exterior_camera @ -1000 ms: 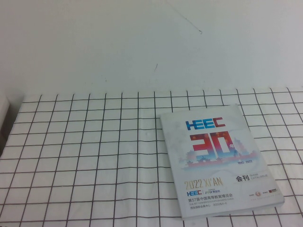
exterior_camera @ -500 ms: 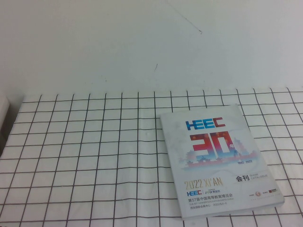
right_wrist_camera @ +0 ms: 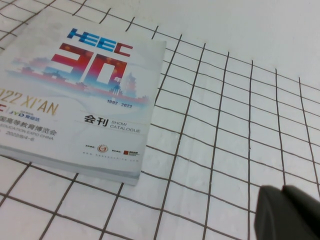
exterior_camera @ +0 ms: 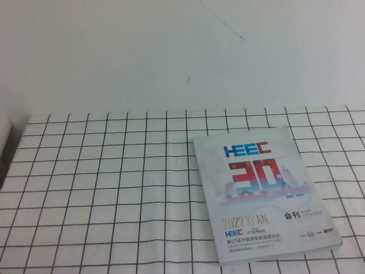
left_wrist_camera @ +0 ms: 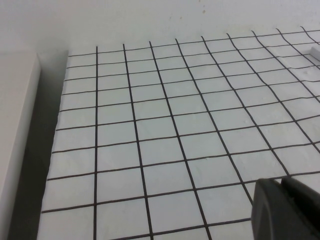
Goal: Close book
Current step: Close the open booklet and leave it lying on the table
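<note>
A book (exterior_camera: 262, 191) lies closed and flat on the checked cloth, right of the middle, with its pale "HEEC 30" cover facing up. The right wrist view shows the same book (right_wrist_camera: 75, 95), with its near corner a few squares from my right gripper (right_wrist_camera: 283, 190). That gripper hovers over bare cloth beside the book, fingers shut and holding nothing. My left gripper (left_wrist_camera: 283, 181) is also shut and empty, above the cloth far to the left of the book. Neither arm appears in the high view.
The white cloth with a black grid (exterior_camera: 114, 188) covers the table up to the white back wall (exterior_camera: 171, 51). A pale block (left_wrist_camera: 15, 130) stands past the cloth's left edge, with a dark gap between them.
</note>
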Motion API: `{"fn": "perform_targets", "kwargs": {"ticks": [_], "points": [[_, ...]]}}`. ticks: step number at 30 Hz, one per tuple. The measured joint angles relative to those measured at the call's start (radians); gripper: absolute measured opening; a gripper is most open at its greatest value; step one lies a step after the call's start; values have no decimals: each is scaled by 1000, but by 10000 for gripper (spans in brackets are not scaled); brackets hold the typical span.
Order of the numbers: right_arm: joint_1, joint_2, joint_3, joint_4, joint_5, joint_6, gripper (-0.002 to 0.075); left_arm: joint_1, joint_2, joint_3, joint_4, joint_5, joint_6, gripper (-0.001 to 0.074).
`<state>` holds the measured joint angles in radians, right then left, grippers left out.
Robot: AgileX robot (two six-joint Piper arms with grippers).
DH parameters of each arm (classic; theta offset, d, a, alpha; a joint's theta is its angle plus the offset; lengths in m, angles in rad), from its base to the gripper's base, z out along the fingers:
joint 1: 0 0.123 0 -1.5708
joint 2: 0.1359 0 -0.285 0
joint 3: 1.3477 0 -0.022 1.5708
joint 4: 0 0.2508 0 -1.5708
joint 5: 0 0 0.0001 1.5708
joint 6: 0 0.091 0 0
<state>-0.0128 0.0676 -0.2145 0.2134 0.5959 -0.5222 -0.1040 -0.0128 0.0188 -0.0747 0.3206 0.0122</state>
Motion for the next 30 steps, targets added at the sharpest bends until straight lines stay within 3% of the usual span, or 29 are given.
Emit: {"fn": "perform_targets", "kwargs": {"ticks": [7, 13, 18, 26, 30], "points": [[-49, -80, 112, -101, -73, 41, -3, 0, 0, -1, 2, 2, 0, -4], [-101, -79, 223, -220, -194, 364, -3, 0, 0, -1, 2, 4, 0, -4], [-101, -79, 229, -290, -225, 483, -3, 0, -2, -1, 2, 4, 0, -4], [56, -79, 230, -302, -230, 522, -3, 0, -2, -1, 2, 6, 3, -3], [52, -79, 230, -302, -230, 534, -3, 0, -2, -1, 2, 6, 3, -4]]}}
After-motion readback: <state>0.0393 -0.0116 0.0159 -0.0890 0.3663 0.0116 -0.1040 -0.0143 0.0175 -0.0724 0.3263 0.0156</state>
